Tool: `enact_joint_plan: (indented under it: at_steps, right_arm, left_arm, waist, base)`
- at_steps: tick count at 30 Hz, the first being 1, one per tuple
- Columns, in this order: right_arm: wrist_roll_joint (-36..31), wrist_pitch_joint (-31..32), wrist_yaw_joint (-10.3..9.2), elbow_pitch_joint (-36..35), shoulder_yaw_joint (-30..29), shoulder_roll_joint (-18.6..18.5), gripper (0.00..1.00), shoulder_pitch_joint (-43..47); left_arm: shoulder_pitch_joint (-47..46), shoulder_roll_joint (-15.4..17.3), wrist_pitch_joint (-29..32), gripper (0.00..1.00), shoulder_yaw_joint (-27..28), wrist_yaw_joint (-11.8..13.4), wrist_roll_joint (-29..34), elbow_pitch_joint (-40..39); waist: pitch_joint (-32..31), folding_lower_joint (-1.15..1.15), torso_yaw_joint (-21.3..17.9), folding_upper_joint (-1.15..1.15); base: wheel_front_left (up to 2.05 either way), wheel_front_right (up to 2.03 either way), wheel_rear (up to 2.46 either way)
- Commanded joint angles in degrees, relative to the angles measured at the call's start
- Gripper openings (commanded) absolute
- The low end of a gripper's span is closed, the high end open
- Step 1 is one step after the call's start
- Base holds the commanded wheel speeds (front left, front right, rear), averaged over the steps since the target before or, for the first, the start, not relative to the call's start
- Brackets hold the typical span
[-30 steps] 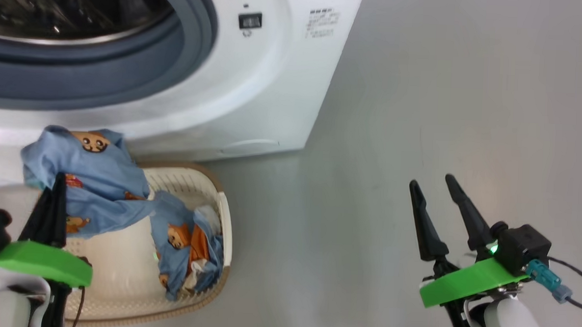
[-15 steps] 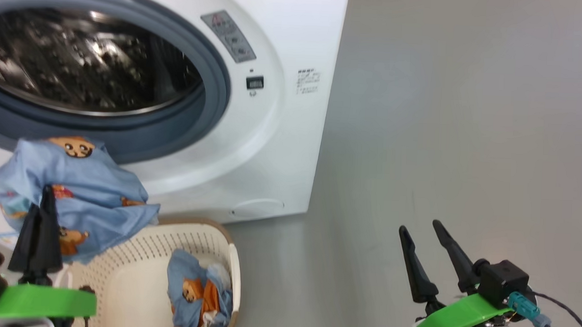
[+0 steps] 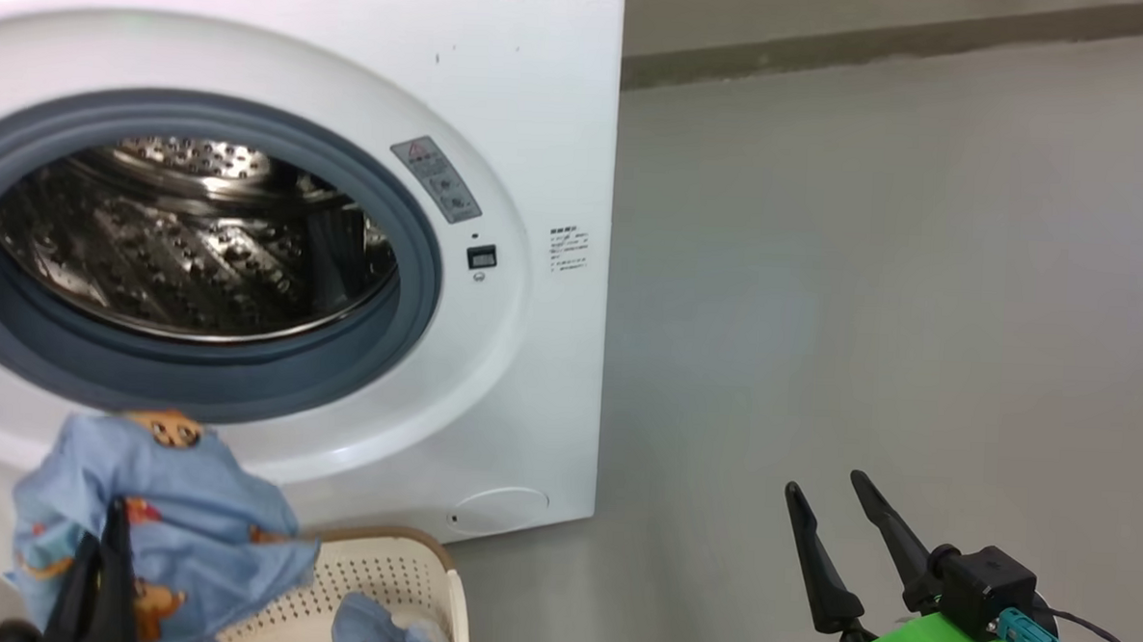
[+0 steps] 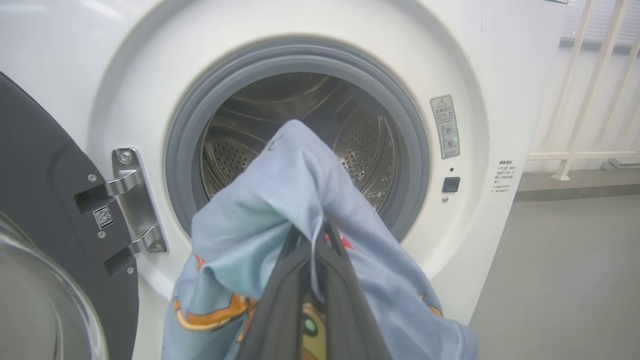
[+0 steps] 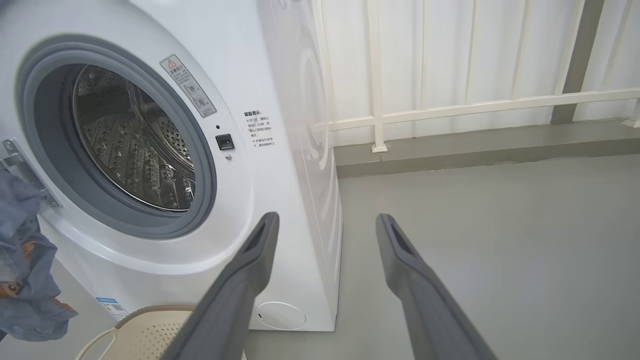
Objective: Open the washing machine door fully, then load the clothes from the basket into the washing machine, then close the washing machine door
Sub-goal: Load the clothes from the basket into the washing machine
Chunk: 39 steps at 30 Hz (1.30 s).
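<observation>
The white washing machine (image 3: 540,165) stands with its steel drum (image 3: 189,246) exposed. The washing machine door (image 4: 40,165) is swung out to the left on its hinge, and its glass bowl (image 4: 35,300) bulges near the lower edge. My left gripper (image 4: 312,235) is shut on a light blue bear-print garment (image 4: 270,200), one of the clothes, held up just below and in front of the drum opening (image 3: 157,525). More of the clothes (image 3: 374,636) lie in the cream basket (image 3: 387,569) at the machine's foot. My right gripper (image 3: 823,482) stands open and empty over the floor, right of the machine (image 5: 326,217).
Grey floor (image 3: 872,276) stretches to the right of the machine. A white railing (image 5: 475,105) and a low kerb (image 5: 475,145) run behind it. The open door and its metal hinge (image 4: 132,200) take up the space left of the drum.
The head camera has tilted up, bringing the whole drum into view. My left gripper has lifted the garment clear of the basket and up toward the drum opening. The right gripper has stayed open.
</observation>
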Motion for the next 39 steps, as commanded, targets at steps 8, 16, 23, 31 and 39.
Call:
enact_joint_plan:
  at_steps: [8,16,23,31,39]
  right_arm:
    - [-0.31,-0.28,0.09,-2.38,1.23,-0.27,1.00,0.03]
    - [-0.33,-0.28,0.09,-2.30,1.24,-0.30,1.00,-0.09]
    - [-0.42,-0.28,0.09,-2.55,0.94,-0.31,1.00,0.00]
    - [-0.42,-0.28,0.09,-2.91,-0.07,-0.06,1.00,0.28]
    - [-0.79,-0.28,0.09,-3.89,-0.17,0.32,1.00,-0.94]
  left_arm:
    - [2.82,0.34,-0.37,0.00,1.49,0.86,0.81,0.68]
    - [2.95,0.03,-0.37,0.00,1.11,1.09,0.29,2.33]
    - [2.83,0.07,-0.37,0.00,1.10,1.16,0.00,2.30]
    - [0.70,0.31,-0.37,0.00,0.63,0.77,-0.43,2.64]
    - [-5.88,2.26,-0.37,0.00,0.17,-0.21,-1.25,3.70]
  waist:
    - [-1.05,0.00,-0.42,0.00]
    - [-0.95,0.00,-0.11,0.00]
    - [-0.29,0.00,0.13,0.00]
    - [1.88,0.00,0.87,0.00]
    - [7.50,0.00,0.74,0.00]
  base:
    - [0.00,0.00,0.00]
    - [0.00,0.00,0.00]
    - [0.00,0.00,0.00]
    - [0.00,0.00,0.00]
    - [0.00,0.00,0.00]
